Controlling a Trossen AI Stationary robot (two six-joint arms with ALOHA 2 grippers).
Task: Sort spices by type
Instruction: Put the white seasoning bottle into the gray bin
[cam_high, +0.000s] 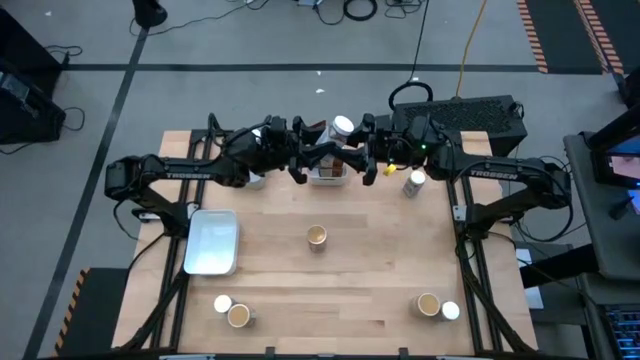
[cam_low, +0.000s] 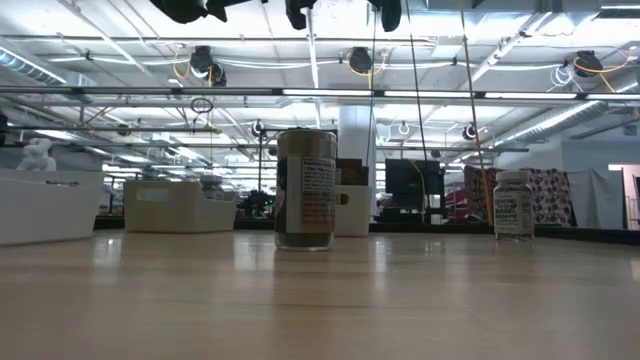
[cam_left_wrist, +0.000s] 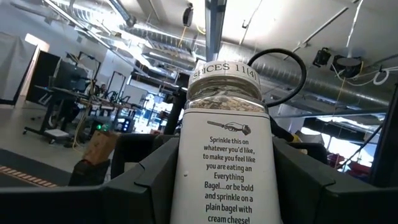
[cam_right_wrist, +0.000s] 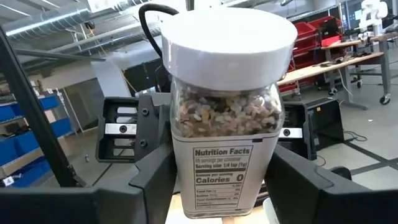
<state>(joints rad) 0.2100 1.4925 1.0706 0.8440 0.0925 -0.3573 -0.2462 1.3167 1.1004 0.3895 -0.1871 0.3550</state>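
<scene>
Above the table's far edge, left gripper (cam_high: 297, 162) and right gripper (cam_high: 362, 158) are both at 1 white-topped jar (cam_right_wrist: 225, 106), passing it from left to right; a mistimed release could drop one.

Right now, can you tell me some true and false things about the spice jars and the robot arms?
1. The left gripper holds a jar up off the table. True.
2. That jar's lid is red. False: it is white.
3. A tan-topped jar stands alone mid-table. True.
4. The right gripper waits far from the held jar. False: it is right at it.
</scene>
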